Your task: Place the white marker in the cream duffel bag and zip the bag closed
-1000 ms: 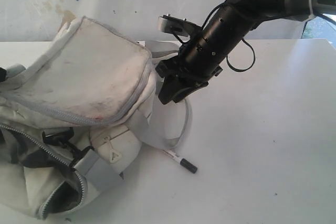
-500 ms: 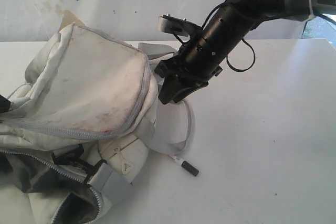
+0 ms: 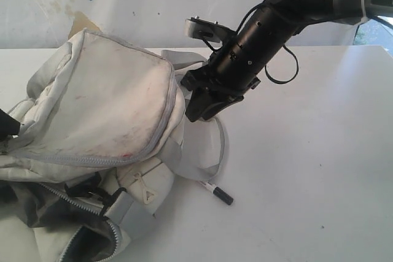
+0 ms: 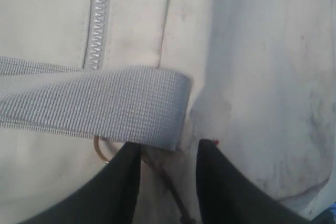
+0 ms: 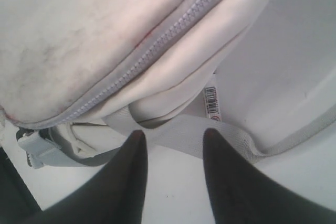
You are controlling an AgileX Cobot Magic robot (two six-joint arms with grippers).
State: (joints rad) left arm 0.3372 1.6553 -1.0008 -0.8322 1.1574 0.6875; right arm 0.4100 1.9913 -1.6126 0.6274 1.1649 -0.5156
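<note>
**op_helper:** So, where's your stuff sitting right now?

**rig_watcher:** Your cream duffel bag [image 3: 110,102] is slumped on the left of the white surface [image 3: 307,170]. It's soft, puffy fabric, dirt-smudged, with a grey zipper [image 3: 92,157] curving round its big panel. Lower down a second zip gapes open and you can see dark lining [image 3: 55,222]. The white marker [image 3: 216,191], slim with a black cap, lies flat on the surface just beside the bag. Its barrel end is tucked under a strap loop [image 3: 221,148] of flat grey webbing.

**op_helper:** And the jaws?

**rig_watcher:** Your right jaws hang by the bag's end, above that loop and apart from the marker. In the right wrist view they're parted with bare surface showing between them, pinching nothing, and the webbing crosses just past their tips. Your left jaws are spread too. In the left wrist view they sit close over the cream fabric, tips right by the edge of a ribbed grey webbing strap [image 4: 105,103], with nothing clamped. Can't tell if they actually touch it.
</note>
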